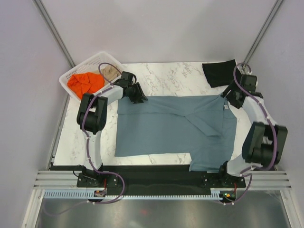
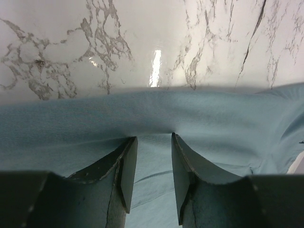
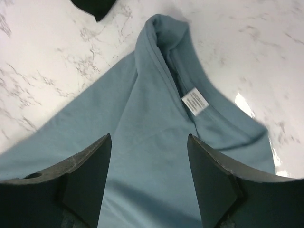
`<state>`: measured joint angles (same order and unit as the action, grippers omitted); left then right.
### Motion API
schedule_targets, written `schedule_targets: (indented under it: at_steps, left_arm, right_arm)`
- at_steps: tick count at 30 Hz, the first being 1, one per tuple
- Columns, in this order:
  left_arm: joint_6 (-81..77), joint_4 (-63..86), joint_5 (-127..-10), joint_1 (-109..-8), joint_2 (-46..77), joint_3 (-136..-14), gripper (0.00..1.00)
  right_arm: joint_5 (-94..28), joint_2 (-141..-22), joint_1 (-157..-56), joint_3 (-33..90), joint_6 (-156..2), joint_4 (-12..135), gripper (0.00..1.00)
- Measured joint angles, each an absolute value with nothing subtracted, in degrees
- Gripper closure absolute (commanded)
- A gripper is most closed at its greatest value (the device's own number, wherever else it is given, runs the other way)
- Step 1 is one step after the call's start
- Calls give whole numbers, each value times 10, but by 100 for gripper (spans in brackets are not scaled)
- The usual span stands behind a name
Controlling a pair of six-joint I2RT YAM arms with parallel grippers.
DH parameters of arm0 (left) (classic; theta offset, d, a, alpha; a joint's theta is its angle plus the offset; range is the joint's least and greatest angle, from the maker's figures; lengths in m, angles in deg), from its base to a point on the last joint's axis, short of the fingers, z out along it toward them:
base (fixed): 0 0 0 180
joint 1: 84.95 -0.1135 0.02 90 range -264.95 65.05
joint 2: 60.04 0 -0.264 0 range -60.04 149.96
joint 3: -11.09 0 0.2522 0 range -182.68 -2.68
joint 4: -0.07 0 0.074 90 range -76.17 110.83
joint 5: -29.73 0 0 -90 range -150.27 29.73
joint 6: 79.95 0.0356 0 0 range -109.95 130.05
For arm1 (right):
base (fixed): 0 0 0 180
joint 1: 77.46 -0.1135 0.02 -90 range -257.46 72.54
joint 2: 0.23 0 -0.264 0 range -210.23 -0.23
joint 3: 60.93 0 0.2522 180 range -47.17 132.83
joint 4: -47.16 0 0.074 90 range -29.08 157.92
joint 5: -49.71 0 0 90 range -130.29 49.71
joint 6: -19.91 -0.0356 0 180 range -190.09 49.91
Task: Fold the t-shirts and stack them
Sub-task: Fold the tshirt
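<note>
Basket (image 1: pixel 65 80): is sitting at the far left corner of the desk (image 1: pixel 175 76), holding the orange shirt (image 1: pixel 84 84) and the beige shirt (image 1: pixel 110 72), both crumpled.
Left claw (image 2: pixel 153 137): is resting at the far left corner of the blue-grey shirt (image 1: pixel 166 126), fingers narrowly parted with cloth showing in the gap; whether it is pinching cannot be told.
Blue-grey shirt: is lying flat mid-desk, long axis running left to right, hem at the left, collar at the right, one sleeve lying folded over the body.
Neck label (image 3: pixel 194 101): is showing white inside the collar, just beyond the right claw (image 3: pixel 149 137).
Right claw: is hovering wide open over the cloth by the collar, holding nothing.
Black shirt (image 1: pixel 219 72): is lying apart at the far right corner.
Key relation: the shirt's far edge is running from one claw to the other, each arm nearest its own end; the cloth is spreading toward the near edge from both.
Step, as judged: both claws are likely taking that far edge for a lengthwise fold toward the near side.
</note>
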<state>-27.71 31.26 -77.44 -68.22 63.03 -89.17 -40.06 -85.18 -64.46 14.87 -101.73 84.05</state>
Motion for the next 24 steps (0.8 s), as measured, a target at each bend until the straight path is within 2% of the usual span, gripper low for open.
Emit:
schedule_targets:
  at_steps: [2,8,16,17,20,22,24]
  left_arm:
    - [-277,312,-774,-682,631,-892,57]
    - [-277,312,-774,-682,631,-892,57]
    - [-277,310,-773,-682,631,-892,57]
    - [-277,310,-773,-682,631,-892,57]
    - [-277,310,-773,-682,631,-892,56]
    - [-277,310,-772,-682,631,-892,57]
    - [-277,310,-772,-682,631,-892,56]
  right_arm:
    - [-367,-925,-645,187,-960,834,27]
    - [-286,-1036,-625,257,-864,859,27]
    - [-232,-1122,-595,345,-812,860,28]
    - [-224,-1135,-592,357,-810,860,30]
    - [-197,-1170,-585,381,-803,857,56]
    - [-189,-1187,-584,388,-801,855,59]
    - [-184,-1201,-584,393,-801,854,67]
